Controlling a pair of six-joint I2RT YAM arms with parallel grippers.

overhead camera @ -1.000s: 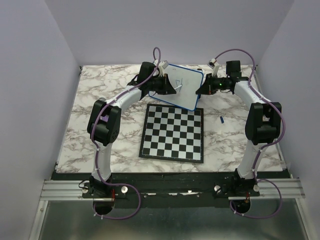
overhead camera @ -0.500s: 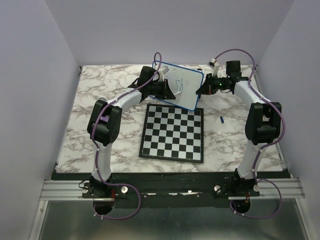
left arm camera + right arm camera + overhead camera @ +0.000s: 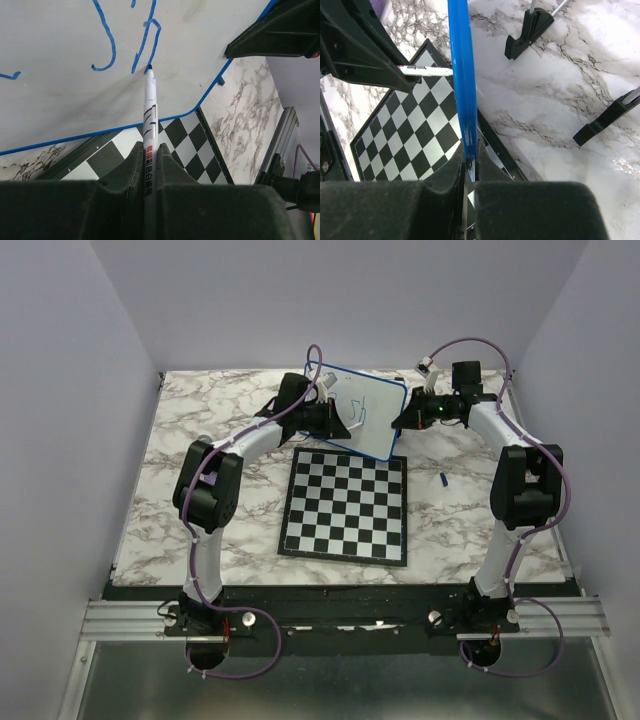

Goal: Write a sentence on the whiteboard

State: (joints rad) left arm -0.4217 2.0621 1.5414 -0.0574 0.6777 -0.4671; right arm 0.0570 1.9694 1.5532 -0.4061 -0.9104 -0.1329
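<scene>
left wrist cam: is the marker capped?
No, the marker in the left pincer shows a bare blue tip against the whiteboard.

Light: bright, even, from overhead. Shadows: soft grey shading across the whiteboard (image 3: 75,100). Wrist views: dark near foreground blurred, farther surfaces sharp. Overhead view: crisp throughout.

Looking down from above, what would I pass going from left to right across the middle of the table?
First the left arm's elbow → chessboard → small blue piece lying on the marble → right arm's elbow.
</scene>
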